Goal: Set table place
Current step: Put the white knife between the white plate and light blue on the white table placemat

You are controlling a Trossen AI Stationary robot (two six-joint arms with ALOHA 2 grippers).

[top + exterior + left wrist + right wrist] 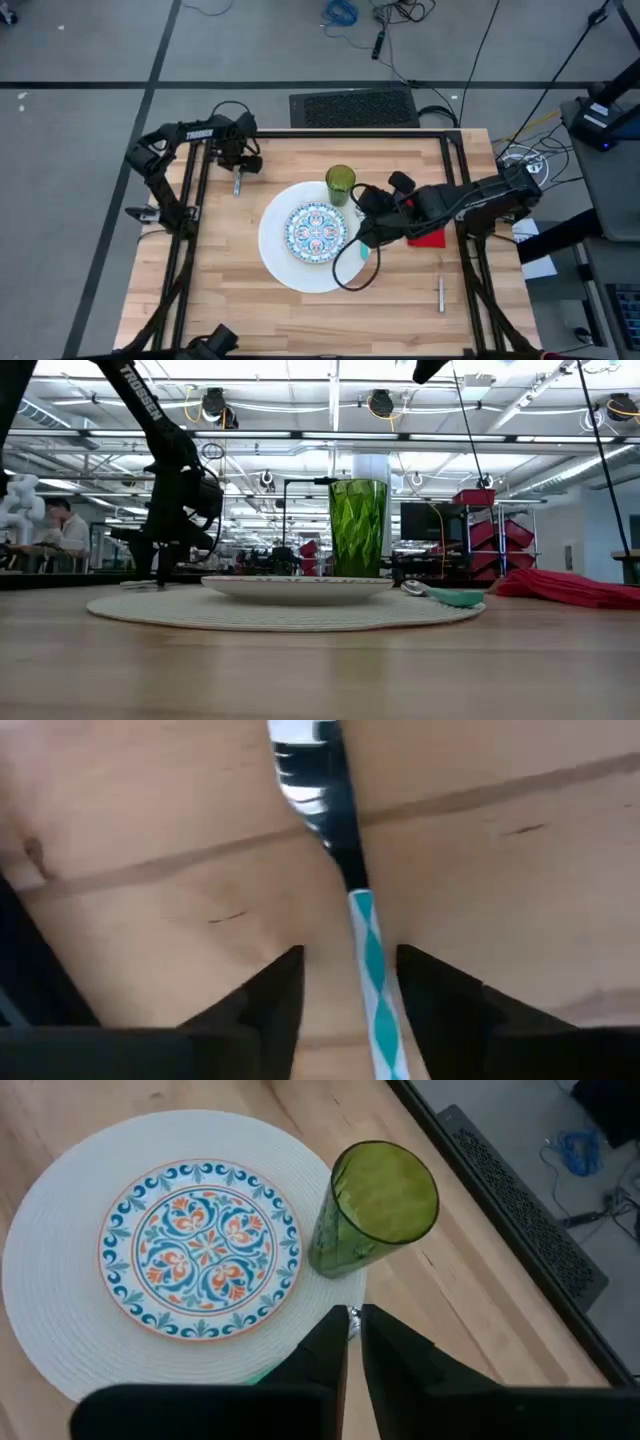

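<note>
Grey floor (80, 50), bright ceiling lights (330, 405).

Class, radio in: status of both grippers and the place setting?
Left gripper open, straddling fork near far-left edge. Right gripper shut, beside tumbler. Patterned plate set. Nothing blocking.

green tumbler (340, 184) crowds right arm, bare table (230, 290) front-left

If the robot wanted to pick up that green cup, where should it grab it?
Probably around the upper wall of the green tumbler, with the fingers coming in from the side facing away from the patterned plate. The tumbler stands upright and its base sits on the white mat's edge, near the plate.
</note>
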